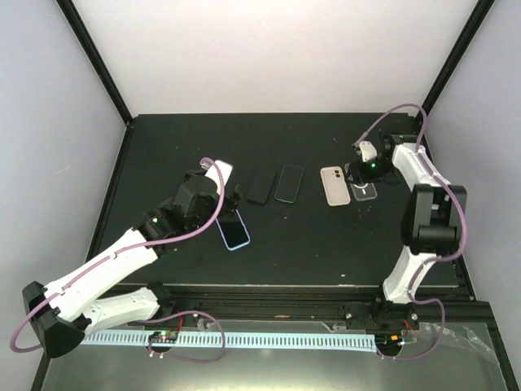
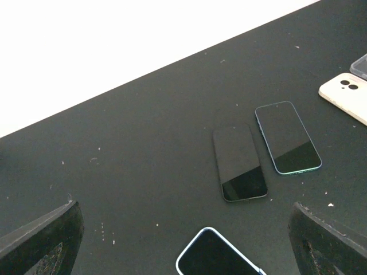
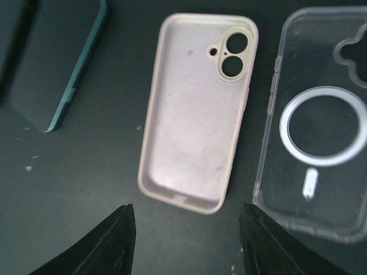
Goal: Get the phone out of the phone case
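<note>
The black-screened phone in a pale blue rimmed case (image 1: 234, 232) lay face up on the matte black bench (image 1: 163, 147), toward the front and just below the left pincer (image 2: 184, 206). That pincer's fingers stood wide apart, and only the phone's upper end showed between them in the wrist view. It looked like the one that was cased, though the teal-edged phone (image 2: 287, 137) beside the bare black slab phone (image 2: 239, 163) might also have worn a thin shell; I could not tell. Farther right, the right pincer (image 3: 188, 209) hung spread open and empty above the cream silicone case (image 3: 198, 112), which lay hollow side up. The clear plastic case with a white ring (image 3: 318, 132) sat just beside it. The cased phone was probably light but stiff, its glass face slick and breakable, while the blue rim looked soft enough to flex. A sound hold would have been across the long edges to pin it, with the other pincer peeling one corner of the rim away rather than pressing on the screen.
</note>
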